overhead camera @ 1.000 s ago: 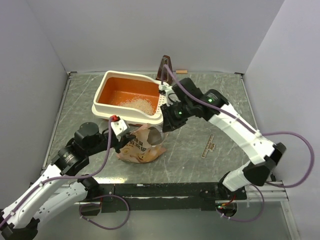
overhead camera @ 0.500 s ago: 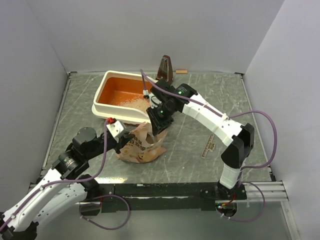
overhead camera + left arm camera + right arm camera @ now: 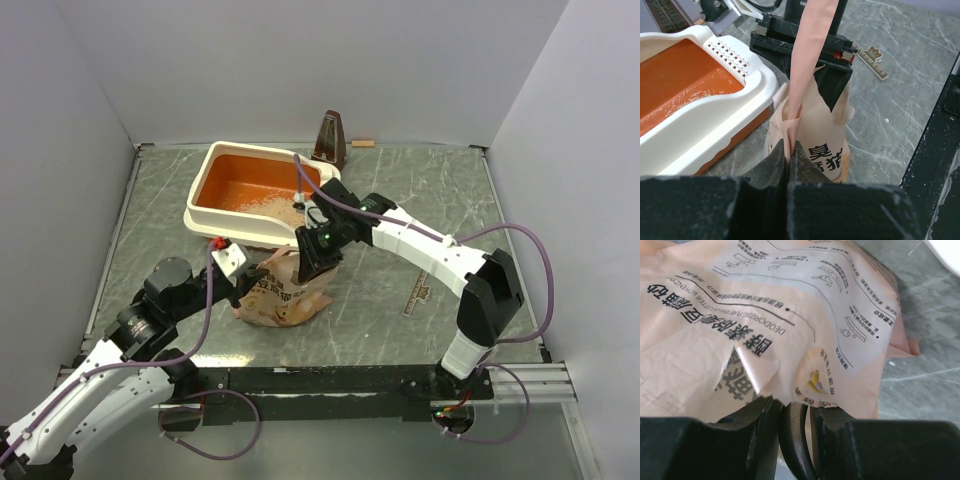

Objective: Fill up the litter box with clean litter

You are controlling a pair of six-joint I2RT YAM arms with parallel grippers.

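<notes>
Your left hand (image 3: pixel 789 156) is pinched shut on a fold of the tan litter bag (image 3: pixel 283 296), and your right hand (image 3: pixel 796 412) is clamped on the dark handle of a scoop reaching into the bag's open mouth. The bag stands on the desk (image 3: pixel 420 200) just beside the near wall of the litter box (image 3: pixel 260 230), which holds a thin heap of clean litter (image 3: pixel 272 206). Expect soft, thin plastic around a heavy, shifting load, so grip thick folds, not the ragged lip. Lift clear of the rim. Open room lies to the right, and a metronome (image 3: pixel 331 140) stands behind the box.

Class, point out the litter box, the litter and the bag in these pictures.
litter box (image 3: pixel 715 125): left wrist view, on its white rim.
litter (image 3: pixel 262 205): top view, on the pale heap inside the box.
bag (image 3: pixel 280 300): top view, on its lower printed side.
</notes>
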